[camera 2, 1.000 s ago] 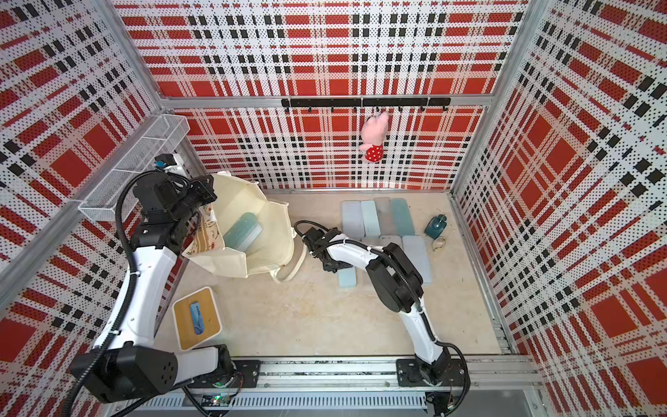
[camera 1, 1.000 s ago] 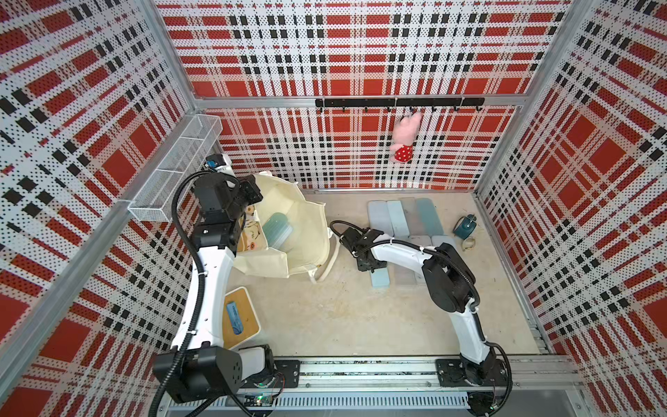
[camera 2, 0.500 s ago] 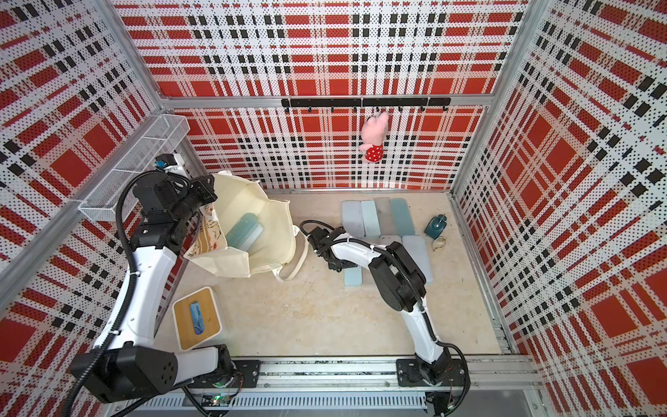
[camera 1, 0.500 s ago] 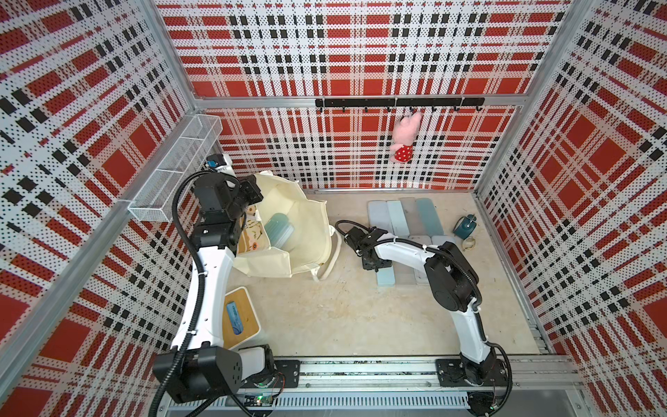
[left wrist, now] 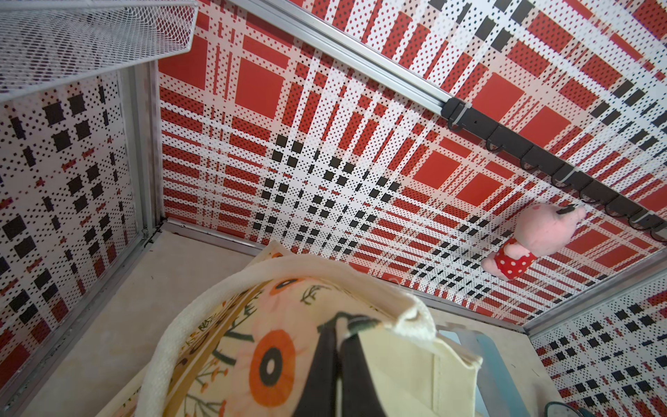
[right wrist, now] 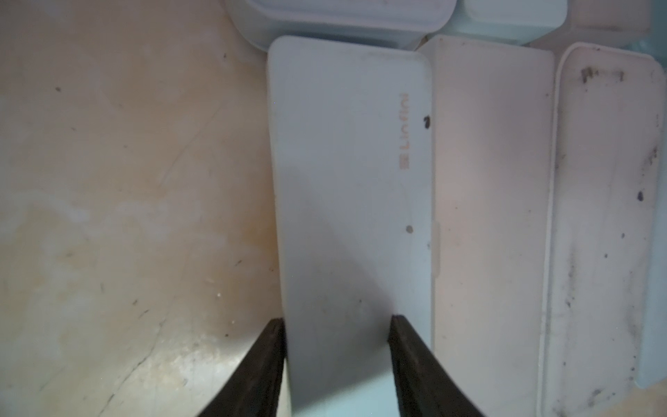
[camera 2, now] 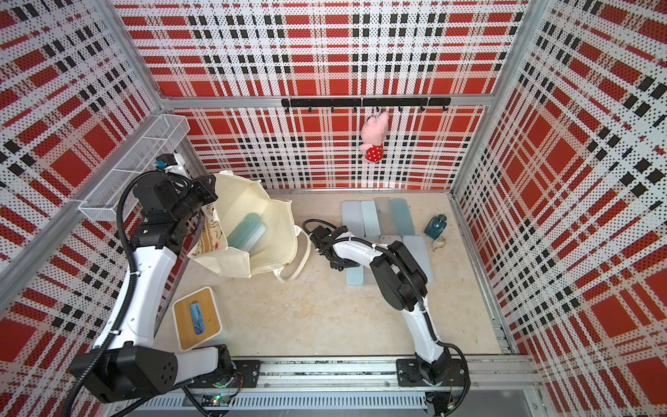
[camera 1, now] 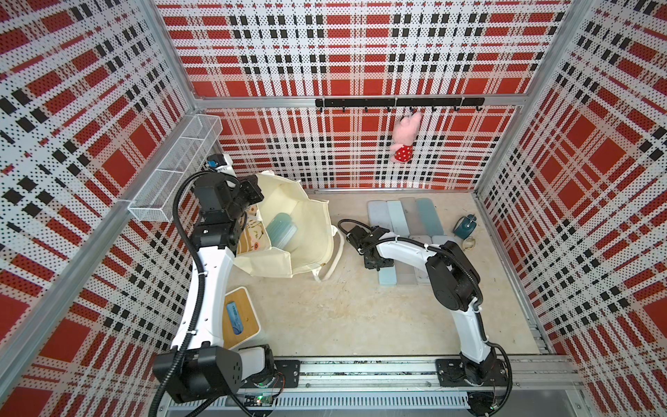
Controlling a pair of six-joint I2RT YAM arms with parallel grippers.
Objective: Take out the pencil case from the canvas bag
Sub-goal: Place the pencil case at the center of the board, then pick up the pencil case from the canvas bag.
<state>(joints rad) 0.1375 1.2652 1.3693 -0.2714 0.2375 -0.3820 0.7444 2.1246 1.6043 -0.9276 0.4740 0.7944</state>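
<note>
The case sits inside the bag. It is a smooth teal hard shell with rounded ends, slanted on end, its long axis running up toward the open mouth (a paler one seems to lie against it). The left gripper is nearer, but it is clamped on the soft cream rim, holding the mouth open. The right gripper hangs with jaws apart over a flat pale box on the table. The case lies to its left, past the limp padded handle, so the reach looks to be this arm's job.
</note>
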